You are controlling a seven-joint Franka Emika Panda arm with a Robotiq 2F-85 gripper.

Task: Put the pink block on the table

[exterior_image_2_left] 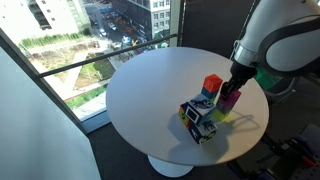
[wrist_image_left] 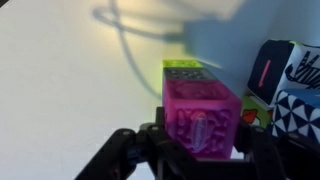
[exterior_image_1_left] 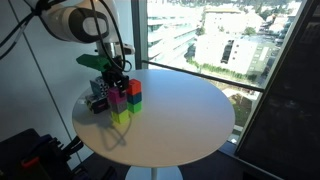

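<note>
Grasp under way: hand (wrist_image_left: 203, 142) closing around small magenta-pink cube (wrist_image_left: 203, 108), apparently atop yellow-green cube (wrist_image_left: 188, 68) near edge of round off-white table (exterior_image_1_left: 185, 115); set-down on table left.

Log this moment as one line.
gripper: closing on pink block | pink block: above yellow-green block, not yet on table | nearby: red block, patterned cube

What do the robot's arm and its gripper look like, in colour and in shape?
The arm has thick, rounded white links with dark bands at the joints. Black cables loop along it. The gripper is black and blocky, and its fingers look matte black in the wrist view. No markings can be read.
</note>
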